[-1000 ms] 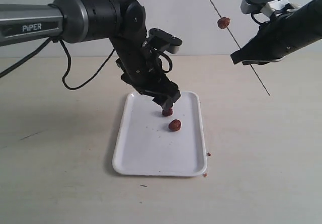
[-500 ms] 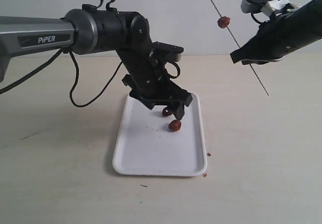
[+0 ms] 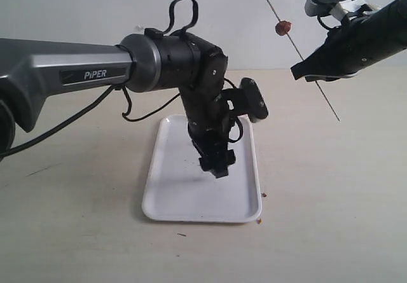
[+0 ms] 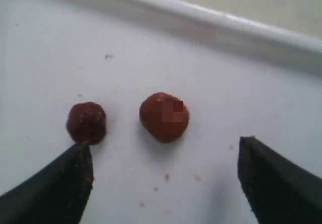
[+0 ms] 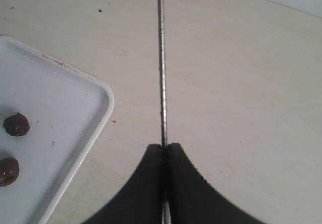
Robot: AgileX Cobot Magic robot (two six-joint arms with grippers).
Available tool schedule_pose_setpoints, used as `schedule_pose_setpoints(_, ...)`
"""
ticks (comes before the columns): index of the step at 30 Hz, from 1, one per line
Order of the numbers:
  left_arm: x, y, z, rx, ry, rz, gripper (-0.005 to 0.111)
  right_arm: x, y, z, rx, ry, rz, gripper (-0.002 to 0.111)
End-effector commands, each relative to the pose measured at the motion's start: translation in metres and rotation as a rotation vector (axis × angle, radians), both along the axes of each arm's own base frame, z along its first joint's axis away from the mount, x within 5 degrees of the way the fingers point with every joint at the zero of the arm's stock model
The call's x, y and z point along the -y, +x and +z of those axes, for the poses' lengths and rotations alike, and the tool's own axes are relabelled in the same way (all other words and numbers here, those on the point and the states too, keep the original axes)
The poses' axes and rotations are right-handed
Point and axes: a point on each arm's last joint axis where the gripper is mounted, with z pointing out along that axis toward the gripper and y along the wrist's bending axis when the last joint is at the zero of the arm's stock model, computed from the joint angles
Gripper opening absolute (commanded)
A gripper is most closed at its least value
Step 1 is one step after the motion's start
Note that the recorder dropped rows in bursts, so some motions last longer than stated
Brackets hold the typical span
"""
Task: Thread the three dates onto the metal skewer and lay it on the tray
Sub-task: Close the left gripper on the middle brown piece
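Note:
Two dark red-brown dates (image 4: 164, 117) (image 4: 86, 123) lie side by side on the white tray (image 4: 211, 22). My left gripper (image 4: 163, 152) hangs open just above them, one fingertip (image 4: 75, 168) next to the smaller date, the other fingertip (image 4: 256, 163) well clear of the bigger one. In the exterior view the left gripper (image 3: 216, 165) hides both dates on the tray (image 3: 184, 203). My right gripper (image 5: 164, 146) is shut on the thin metal skewer (image 5: 161, 58). It holds the skewer (image 3: 270, 6) slanted in the air, with the third date (image 3: 283, 27) threaded on it.
The tray's corner (image 5: 103, 113) and the two dates (image 5: 16, 124) (image 5: 7, 171) show in the right wrist view. Small brown crumbs (image 3: 263, 195) lie on the beige table by the tray's right front corner. The left arm's black cable (image 3: 95, 114) loops over the table.
The left arm has swung forward and turned its wrist, bringing the open gripper down over the two dates and hiding them in the exterior view. The right arm and skewer have not moved.

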Motion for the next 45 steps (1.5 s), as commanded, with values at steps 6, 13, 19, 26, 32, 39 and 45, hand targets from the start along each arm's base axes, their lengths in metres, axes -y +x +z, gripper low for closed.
schedule_pose_setpoints(6, 0.008, 0.006, 0.008, 0.265, 0.215, -0.608, 0.077, 0.003, 0.001, 0.006, 0.027, 0.002, -0.015, 0.0)
schedule_pose_setpoints(13, 0.02, -0.003, 0.007, 0.246, 0.112, -0.709, 0.077, 0.003, 0.001, 0.006, 0.027, -0.002, -0.012, 0.0)
schedule_pose_setpoints(19, 0.02, -0.005, 0.006, 0.227, 0.106, -0.707, 0.077, 0.003, 0.001, 0.006, 0.027, -0.002, -0.012, 0.0)
schedule_pose_setpoints(26, 0.016, -0.008, -0.003, 0.206, 0.128, -0.738, 0.077, 0.003, 0.001, 0.006, 0.027, -0.002, -0.012, 0.0)
schedule_pose_setpoints(32, 0.017, -0.008, -0.004, 0.212, 0.124, -0.738, 0.077, 0.003, 0.001, 0.006, 0.027, -0.002, -0.012, 0.0)
schedule_pose_setpoints(39, 0.017, -0.007, -0.016, 0.199, 0.132, -0.74, 0.077, 0.003, 0.0, 0.006, 0.025, -0.001, -0.012, 0.0)
schedule_pose_setpoints(45, 0.017, -0.003, -0.023, 0.231, 0.155, -0.752, 0.077, 0.003, 0.0, 0.006, 0.025, -0.001, -0.012, 0.0)
